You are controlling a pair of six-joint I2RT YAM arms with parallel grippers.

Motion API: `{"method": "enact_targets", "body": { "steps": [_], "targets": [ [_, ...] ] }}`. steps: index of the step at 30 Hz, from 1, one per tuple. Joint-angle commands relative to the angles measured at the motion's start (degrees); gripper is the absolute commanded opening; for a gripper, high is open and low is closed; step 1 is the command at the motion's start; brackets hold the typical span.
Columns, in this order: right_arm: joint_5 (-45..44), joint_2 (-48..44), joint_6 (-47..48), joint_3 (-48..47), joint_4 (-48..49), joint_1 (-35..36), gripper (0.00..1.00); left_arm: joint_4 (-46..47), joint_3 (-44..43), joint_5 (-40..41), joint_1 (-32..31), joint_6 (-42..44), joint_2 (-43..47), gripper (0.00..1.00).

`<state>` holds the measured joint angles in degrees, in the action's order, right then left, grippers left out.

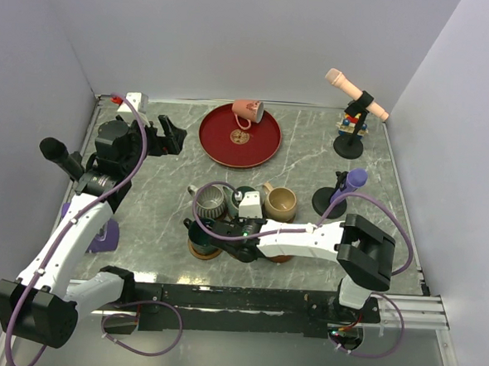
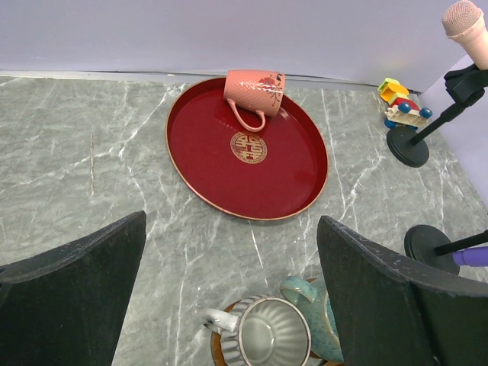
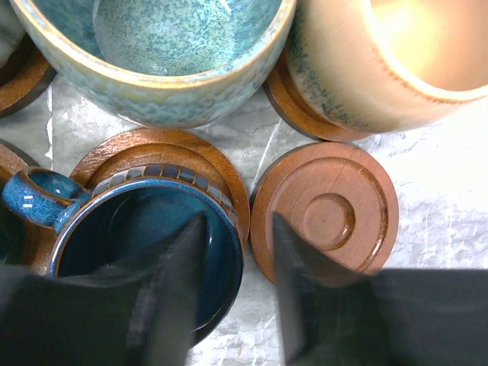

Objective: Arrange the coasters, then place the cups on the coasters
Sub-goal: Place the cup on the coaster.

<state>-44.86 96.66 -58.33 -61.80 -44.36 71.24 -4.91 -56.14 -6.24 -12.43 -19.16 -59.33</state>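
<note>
My right gripper [image 3: 239, 221] is open and straddles the rim of the dark blue cup [image 3: 114, 244], one finger inside it and one outside, neither pressing the wall. That cup stands on a coaster [image 3: 164, 149]. An empty coaster [image 3: 328, 210] lies just right of it. Behind stand the teal cup [image 3: 160, 53] and the beige cup [image 3: 381, 69], each on a coaster. In the top view the right gripper [image 1: 225, 232] sits in the cup cluster. The grey ribbed cup [image 2: 271, 332] rests on a coaster. The pink cup [image 2: 254, 90] lies on its side on the red plate [image 2: 290, 168]. My left gripper [image 2: 232, 221] hangs open and empty, away from the cups.
A peach microphone on its stand [image 1: 357, 103] and a small toy [image 1: 349, 123] stand at the back right. A purple microphone [image 1: 344, 189] stands right of the cups. A black microphone [image 1: 59, 155] stands by the left arm. White walls close in the table [image 1: 142, 226].
</note>
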Motion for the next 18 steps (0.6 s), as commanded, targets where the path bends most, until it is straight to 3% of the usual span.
{"method": "enact_targets", "body": {
  "steps": [1, 12, 15, 18],
  "targets": [
    [-2.4, -0.2, -0.5, -0.4, -0.7, -0.4, 0.55, 2.6, 0.2, -1.0, 0.3, 0.5, 1.1, 0.97],
    [-5.4, -7.6, -0.7, 0.7, -0.5, -0.5, 0.69, 3.1, 0.7, -0.3, 0.3, 1.8, 0.9, 0.96],
    [-4.8, -12.4, 3.0, 3.5, 4.9, -0.6, 0.74, 3.4, 1.0, -0.2, 0.2, 2.7, 0.5, 0.97],
    [-2.2, -19.8, 12.6, 8.1, 14.7, -1.1, 0.75, 3.5, 1.1, 1.3, 0.2, 3.9, -1.0, 0.98]
  ]
}}
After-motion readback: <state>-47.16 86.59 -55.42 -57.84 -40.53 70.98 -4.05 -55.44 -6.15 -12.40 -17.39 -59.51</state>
